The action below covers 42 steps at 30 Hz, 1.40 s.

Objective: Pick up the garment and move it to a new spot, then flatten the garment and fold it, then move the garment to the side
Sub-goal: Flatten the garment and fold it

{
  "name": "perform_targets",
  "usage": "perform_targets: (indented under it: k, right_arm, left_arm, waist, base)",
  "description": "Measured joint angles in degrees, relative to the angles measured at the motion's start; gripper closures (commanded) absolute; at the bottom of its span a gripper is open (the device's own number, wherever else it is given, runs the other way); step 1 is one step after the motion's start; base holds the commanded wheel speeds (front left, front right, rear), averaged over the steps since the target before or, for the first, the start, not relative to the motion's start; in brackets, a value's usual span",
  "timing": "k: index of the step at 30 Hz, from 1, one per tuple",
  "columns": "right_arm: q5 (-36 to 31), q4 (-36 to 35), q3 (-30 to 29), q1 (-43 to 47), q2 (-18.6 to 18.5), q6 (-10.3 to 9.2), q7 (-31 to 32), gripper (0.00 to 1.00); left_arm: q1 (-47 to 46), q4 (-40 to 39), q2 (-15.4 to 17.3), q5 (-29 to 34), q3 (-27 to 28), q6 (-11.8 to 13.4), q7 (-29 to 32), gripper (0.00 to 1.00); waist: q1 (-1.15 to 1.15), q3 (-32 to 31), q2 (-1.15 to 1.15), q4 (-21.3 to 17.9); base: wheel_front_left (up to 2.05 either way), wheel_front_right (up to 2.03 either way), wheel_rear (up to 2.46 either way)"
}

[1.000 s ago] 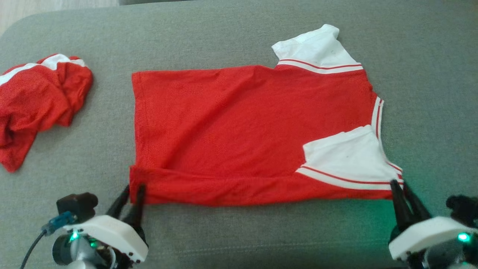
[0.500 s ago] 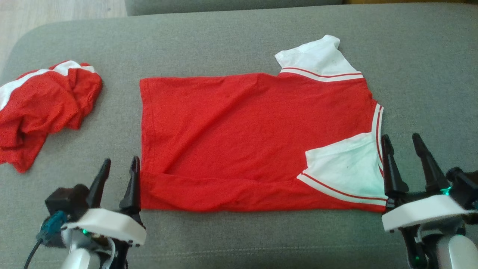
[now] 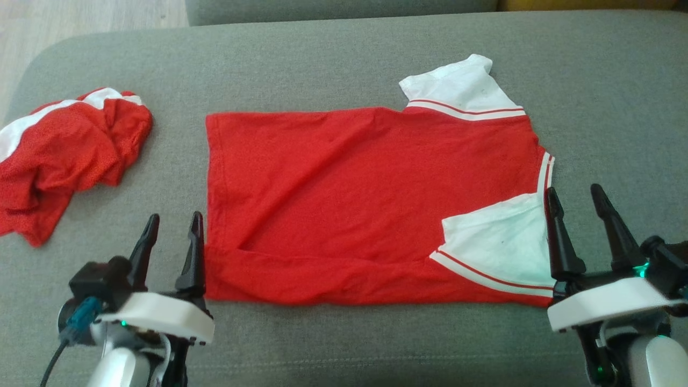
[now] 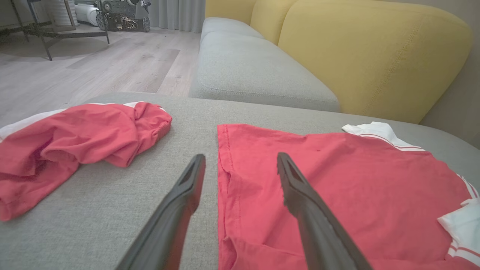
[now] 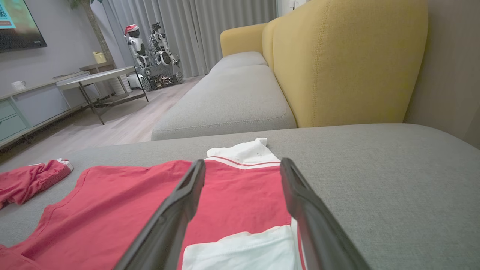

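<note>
Folding in hand: left gripper [image 3: 175, 216], open and empty, stands beside the hem corner of the garment [image 3: 349, 188], which lies flat on the grey cushion [image 3: 344, 64] with its near edge turned over; right gripper [image 3: 574, 189], equally open, flanks the opposite end; the next move likely calls for reaching for the garment's far side.

No lettering, label or number is legible; marks on the wall screen [image 5: 19, 23] are too small.

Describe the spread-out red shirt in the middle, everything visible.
The red shirt is knit cloth with white sleeves edged in red stripes. It lies spread on the grey cushion, lightly creased, near edge folded over in a strip, near sleeve lying on the body. The left gripper and right gripper stand open at its near corners.
</note>
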Motion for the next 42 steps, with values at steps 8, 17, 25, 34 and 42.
perform_targets:
  k: [8, 17, 25, 34, 42]
  right_arm:
    - [0.0, -1.1, -0.2, -1.5, 0.0, 0.00, 0.6, 0.00]
    - [-0.1, -1.9, 0.3, -7.3, 0.1, 0.00, 0.9, 0.00]
    - [-0.1, 0.0, 2.0, -10.7, 0.2, 0.00, 0.2, 0.00]
    - [0.4, 2.2, 0.9, -11.3, 0.3, 0.00, -0.5, 0.00]
    - [1.0, 6.0, -1.8, -19.0, -1.2, 0.00, 0.2, 0.00]
  left_arm:
    - [-9.4, 4.0, -0.1, 0.1, -1.3, -2.6, 0.6, 0.00]
    - [-33.6, 23.3, -1.8, -1.7, -2.2, -7.7, 2.4, 0.00]
    - [-44.2, 45.0, -1.9, -4.0, -0.9, -10.3, 2.9, 0.00]
    - [-49.9, 55.2, -2.1, -5.6, -1.3, -12.7, 0.2, 1.00]
    - [-50.9, 58.6, -3.5, -5.6, -3.6, -13.1, -3.7, 1.00]
  waist:
    - [0.00, 3.4, 0.00, 0.0]
    - [0.00, 11.5, 0.00, -0.8]
    - [0.01, 16.9, 0.00, -3.1]
    - [0.01, 18.0, 0.00, -4.1]
    - [0.01, 17.4, 0.00, -2.8]
  base:
    - [0.00, 0.00, 0.00]
    - [0.00, 0.00, 0.00]
    - [0.00, 0.00, 0.00]
    - [0.00, 0.00, 0.00]
    - [0.00, 0.00, 0.00]
